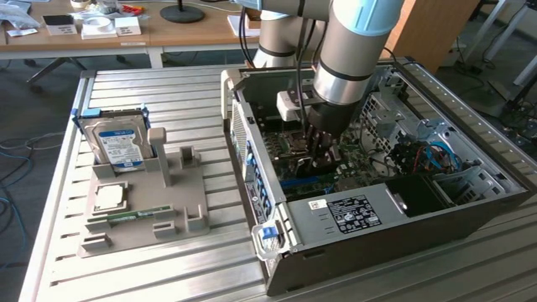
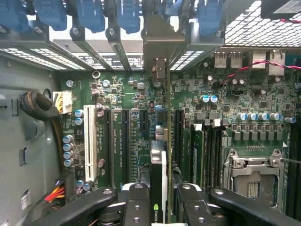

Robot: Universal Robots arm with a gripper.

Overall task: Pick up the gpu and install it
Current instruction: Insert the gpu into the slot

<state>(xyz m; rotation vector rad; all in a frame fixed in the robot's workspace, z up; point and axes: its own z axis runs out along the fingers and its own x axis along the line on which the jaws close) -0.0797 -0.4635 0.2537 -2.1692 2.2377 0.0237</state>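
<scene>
Ribbed desk [image 1: 168, 94] is occupied toward its edge at the exterior view's right by an open case [image 1: 336, 264], where the gpu [image 2: 159, 160] is clamped edge-on by the partly closed end effector [image 2: 163, 200] over the motherboard [image 2: 131, 94] slots; seating is judged underway, calling for straight alignment.

The tabletop [image 1: 168, 94] is silver metal with long grooves in it. A grey plastic stand [image 1: 183, 189] sits flat on it, toward the exterior view's left. A big open computer box [image 1: 378, 242] sits on it toward the exterior view's right, near the stand, with a strip of bare metal between them.
</scene>
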